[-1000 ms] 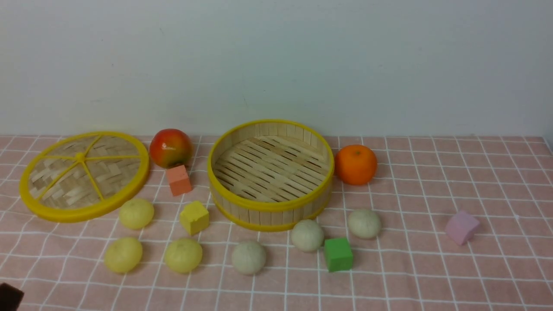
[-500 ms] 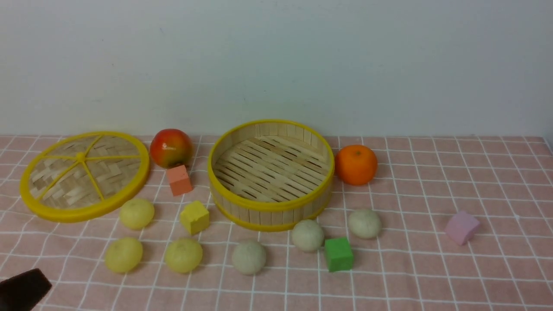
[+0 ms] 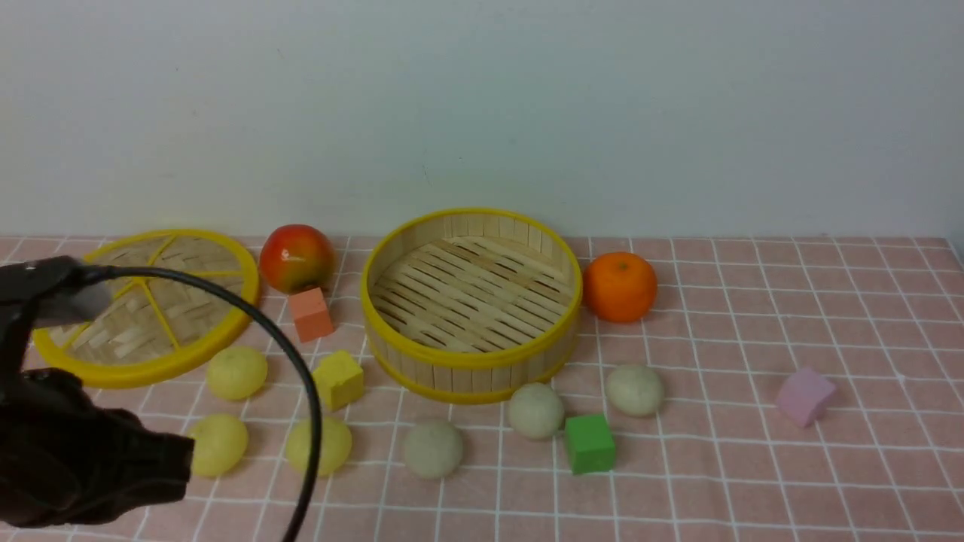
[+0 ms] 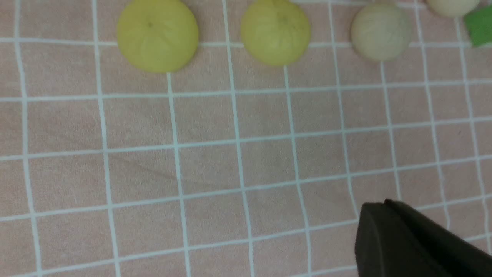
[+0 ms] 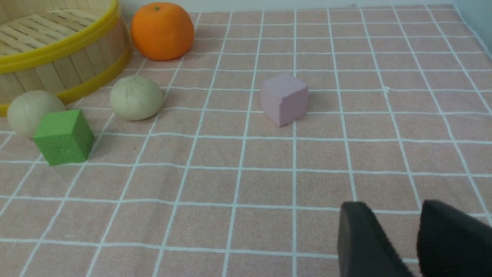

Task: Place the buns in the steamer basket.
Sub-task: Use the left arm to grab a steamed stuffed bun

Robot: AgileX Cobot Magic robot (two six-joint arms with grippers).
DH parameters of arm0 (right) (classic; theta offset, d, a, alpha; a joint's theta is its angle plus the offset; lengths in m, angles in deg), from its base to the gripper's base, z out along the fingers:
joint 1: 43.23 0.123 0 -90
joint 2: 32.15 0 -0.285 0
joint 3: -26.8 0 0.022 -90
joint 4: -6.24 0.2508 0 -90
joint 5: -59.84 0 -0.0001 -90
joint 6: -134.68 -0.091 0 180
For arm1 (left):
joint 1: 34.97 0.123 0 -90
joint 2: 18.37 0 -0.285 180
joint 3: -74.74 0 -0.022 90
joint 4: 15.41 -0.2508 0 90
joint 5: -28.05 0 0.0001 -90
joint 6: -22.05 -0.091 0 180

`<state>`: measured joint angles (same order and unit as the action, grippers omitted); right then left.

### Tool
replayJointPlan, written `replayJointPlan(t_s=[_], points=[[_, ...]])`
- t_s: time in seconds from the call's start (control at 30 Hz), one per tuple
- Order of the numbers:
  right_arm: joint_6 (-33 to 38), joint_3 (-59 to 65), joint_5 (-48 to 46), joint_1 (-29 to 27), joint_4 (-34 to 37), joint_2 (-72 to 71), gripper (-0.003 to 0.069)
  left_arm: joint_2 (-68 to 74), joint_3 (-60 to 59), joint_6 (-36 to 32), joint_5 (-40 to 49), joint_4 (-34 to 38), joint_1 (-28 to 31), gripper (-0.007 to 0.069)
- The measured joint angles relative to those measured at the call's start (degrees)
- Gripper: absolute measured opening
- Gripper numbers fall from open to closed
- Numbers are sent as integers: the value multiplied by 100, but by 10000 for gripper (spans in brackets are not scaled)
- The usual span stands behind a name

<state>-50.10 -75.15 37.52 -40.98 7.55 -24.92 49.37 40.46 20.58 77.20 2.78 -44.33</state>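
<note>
On the table (image 3: 753, 482), 6 buns (image 3: 535, 410) lie outside the steamer basket (image 3: 467, 360), along its near side. Left claw (image 4: 378, 215) is closed on nothing; right claw (image 5: 394, 209) stands parted, holding nothing.

From my station I saw a plain, pale grey-white wall (image 3: 482, 113) running straight across the back, bare except for a few faint scuffs. It met the surface (image 3: 753, 482) along a level line. That surface was covered by a pink cloth (image 5: 246, 184) ruled into squares by thin white lines, slightly wavy where the fabric lay uneven. The light was soft and even, and I noted only short, faint shadows on the cloth.
</note>
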Motion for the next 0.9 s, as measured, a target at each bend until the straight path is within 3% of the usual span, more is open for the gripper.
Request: replayJointPlan(t_s=[0.2,0.63,0.73,0.9], points=[[0,0,0,0,0,0,239,855,459,147,269,-759,-639,-13],[0,0,0,0,0,0,239,1936,1680,413,505,-1022,-703,-13],[0,0,0,0,0,0,239,2483,2013,413,558,-1146,-605,-13],[0,0,0,0,0,0,239,3423,2635,413,498,-1219,38,-13]])
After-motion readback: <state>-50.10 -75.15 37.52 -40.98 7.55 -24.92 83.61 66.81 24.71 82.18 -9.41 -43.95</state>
